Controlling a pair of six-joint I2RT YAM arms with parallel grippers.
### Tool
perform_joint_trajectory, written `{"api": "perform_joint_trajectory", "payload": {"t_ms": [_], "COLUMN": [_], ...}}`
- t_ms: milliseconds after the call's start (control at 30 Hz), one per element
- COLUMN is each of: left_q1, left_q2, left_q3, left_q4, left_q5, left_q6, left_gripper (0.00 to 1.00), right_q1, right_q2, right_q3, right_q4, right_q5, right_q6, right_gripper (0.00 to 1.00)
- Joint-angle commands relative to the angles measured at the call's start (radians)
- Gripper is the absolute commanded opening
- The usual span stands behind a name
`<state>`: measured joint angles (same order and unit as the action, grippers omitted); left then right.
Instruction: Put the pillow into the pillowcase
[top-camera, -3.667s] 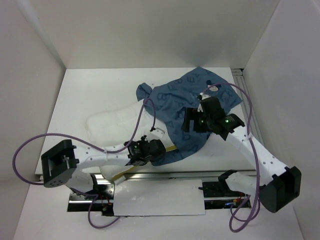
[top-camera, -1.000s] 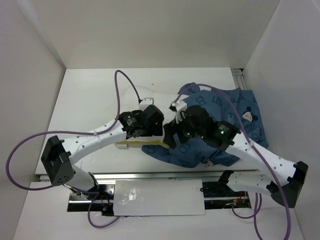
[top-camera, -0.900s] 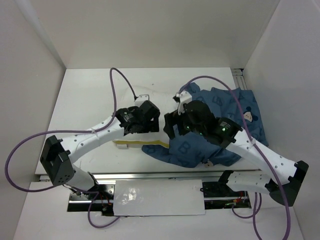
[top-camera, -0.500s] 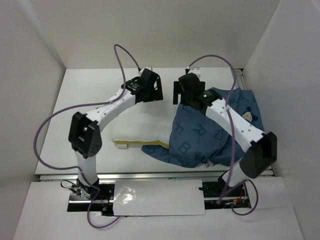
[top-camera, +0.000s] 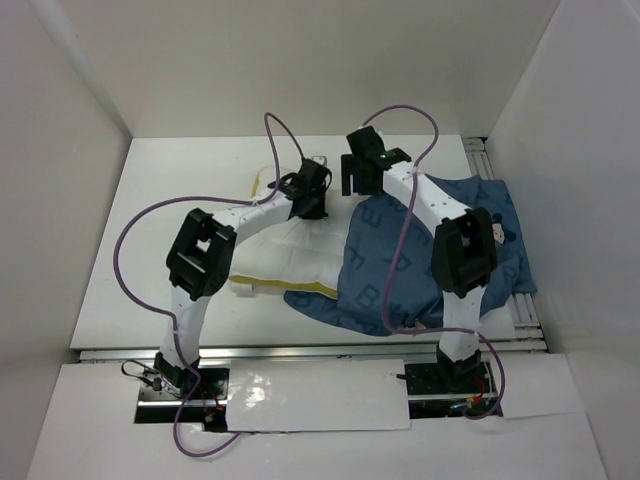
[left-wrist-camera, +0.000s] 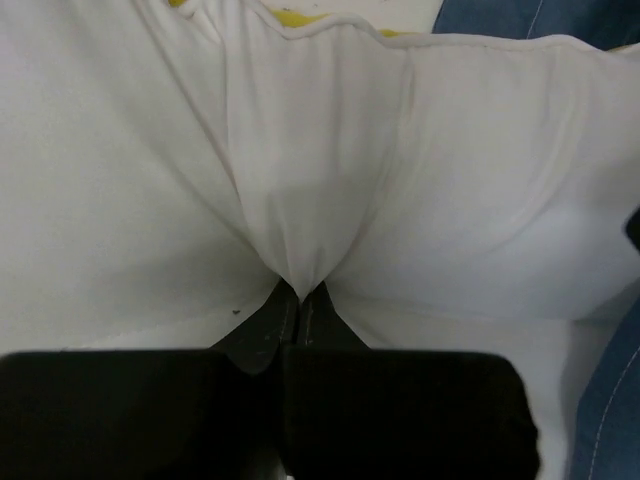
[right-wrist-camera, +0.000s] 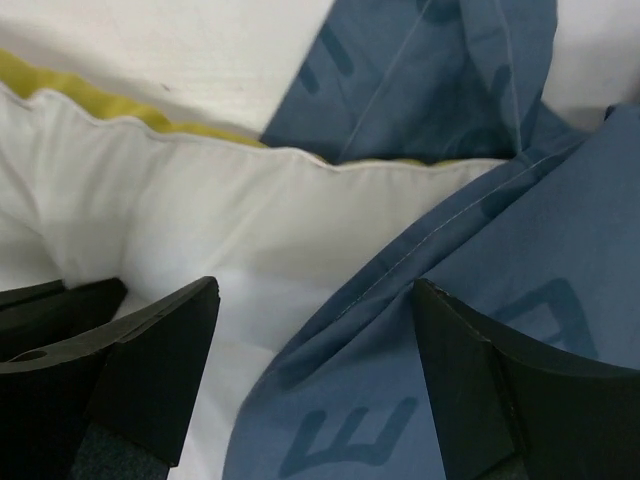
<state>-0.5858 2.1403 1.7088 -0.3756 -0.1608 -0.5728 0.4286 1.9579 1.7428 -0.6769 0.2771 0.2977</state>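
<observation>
At the far middle of the table (top-camera: 170, 210), both hands work where the pillow (top-camera: 285, 250) meets the pillowcase (top-camera: 440, 240). The pillow lies across the middle of the table. Its right part is covered by the pillowcase and its left part lies bare, with yellow trim showing along the near edge. The pillowcase is spread to the right, its mouth facing left. The left hand (left-wrist-camera: 300, 298) is closed, pinching a fold of pillow cloth near the far edge. The right hand (right-wrist-camera: 315, 300) stands wide open just beside it, jaws astride the pillowcase hem where it crosses the pillow, and it grips nothing. By judgement, insertion is partly done and the hands are taking hold for a pull. The next move calls for the right hand to close on the hem alone, not on the pillow beneath. It should then draw the hem left while the left hand steadies the pillow or feeds it right.
</observation>
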Motion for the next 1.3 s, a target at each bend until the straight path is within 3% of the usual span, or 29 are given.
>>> {"api": "perform_joint_trajectory", "payload": {"t_ms": [0, 100, 133, 167, 233, 300, 400, 533, 700, 967, 1100, 1167, 1267], "left_q1": [-0.019, -0.019, -0.019, -0.019, -0.019, -0.019, -0.028, -0.051, -0.11, -0.16, -0.16, -0.16, -0.16], "left_q2": [0.02, -0.022, -0.04, -0.062, -0.152, -0.232, -0.426, -0.657, -0.795, -0.904, -0.935, -0.945, -0.965], "left_q3": [-0.123, -0.161, -0.175, -0.196, -0.294, -0.415, -0.552, -0.829, -0.868, -0.847, -0.836, -0.822, -0.827], "left_q4": [0.059, 0.104, 0.113, 0.156, 0.229, 0.366, 0.513, 0.809, 0.817, 0.813, 0.837, 0.801, 0.776], "left_q5": [0.106, 0.09, 0.08, 0.07, 0.07, 0.112, 0.196, 0.274, 0.224, 0.086, 0.02, -0.019, -0.068], "left_q6": [0.028, 0.037, 0.037, 0.037, 0.037, 0.037, 0.065, 0.094, 0.136, 0.177, 0.186, 0.195, 0.195], "left_gripper": [0.0, 0.0, 0.0, 0.0, 0.0, 0.0, 0.0, 0.0, 0.0, 0.0, 0.0, 0.0, 0.0], "right_q1": [-0.008, -0.019, -0.019, -0.019, -0.019, -0.019, -0.019, -0.007, 0.071, 0.237, 0.278, 0.288, 0.288], "right_q2": [0.01, 0.035, 0.035, 0.044, 0.044, 0.013, -0.022, -0.155, -0.266, -0.248, -0.269, -0.281, -0.307], "right_q3": [-0.003, -0.023, -0.023, -0.023, -0.023, -0.023, -0.023, -0.092, -0.152, -0.077, -0.077, -0.077, -0.063], "right_q4": [-0.067, -0.081, -0.081, -0.081, -0.081, -0.07, -0.03, 0.087, 0.162, 0.143, 0.224, 0.224, 0.15], "right_q5": [0.027, 0.004, 0.004, 0.004, 0.004, 0.033, 0.002, -0.188, -0.47, -0.725, -0.909, -0.87, -0.681], "right_q6": [-0.006, -0.006, -0.006, -0.006, -0.006, -0.006, -0.026, -0.062, -0.104, -0.114, -0.086, -0.086, -0.086], "right_gripper": [0.84, 0.78, 0.71, 0.48, 0.17, 0.0, 0.0, 0.0, 0.0, 0.0, 0.0, 0.0, 0.0]}}
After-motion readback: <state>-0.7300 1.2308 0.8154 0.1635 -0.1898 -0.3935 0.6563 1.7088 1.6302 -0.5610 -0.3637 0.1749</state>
